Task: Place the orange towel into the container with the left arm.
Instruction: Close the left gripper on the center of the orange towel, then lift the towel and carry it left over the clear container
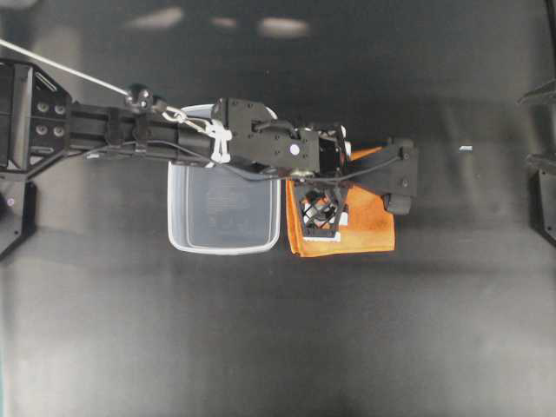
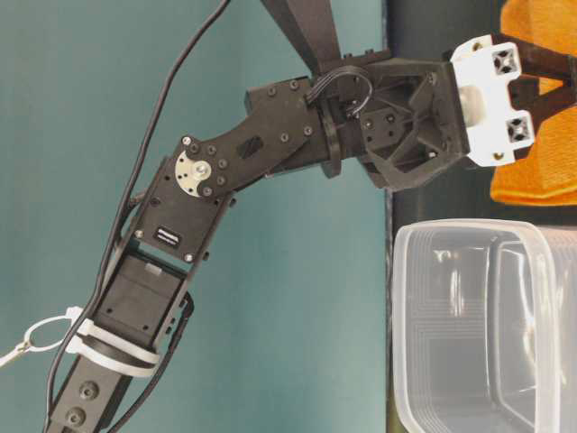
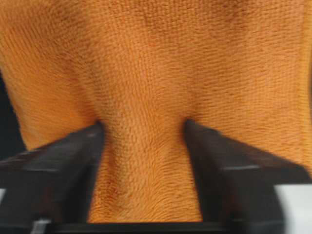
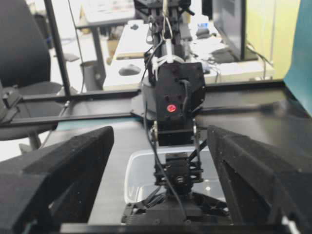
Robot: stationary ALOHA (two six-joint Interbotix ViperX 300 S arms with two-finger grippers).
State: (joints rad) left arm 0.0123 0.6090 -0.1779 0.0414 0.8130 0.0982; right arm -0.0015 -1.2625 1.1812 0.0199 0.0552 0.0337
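Observation:
The orange towel [image 1: 369, 217] lies on the black table, just right of the container [image 1: 178, 208], a clear and empty tub. My left arm reaches across the tub. Its lattice-fingered left gripper [image 1: 321, 217] points down onto the towel's left part. In the left wrist view the towel [image 3: 156, 58] fills the frame. A raised ridge of cloth is pinched between the left gripper's [image 3: 142, 126] two black fingers. My right gripper [image 4: 161, 134] is open and empty, far right, facing the left arm and the container [image 4: 141, 170].
The table-level view shows the left gripper [image 2: 550, 81] against the towel [image 2: 536, 176], with the container's wall [image 2: 451, 316] close beside it. Black arm parts [image 1: 540, 195] stand at the overhead view's right edge. A small white speck [image 1: 466, 148] lies right of the towel.

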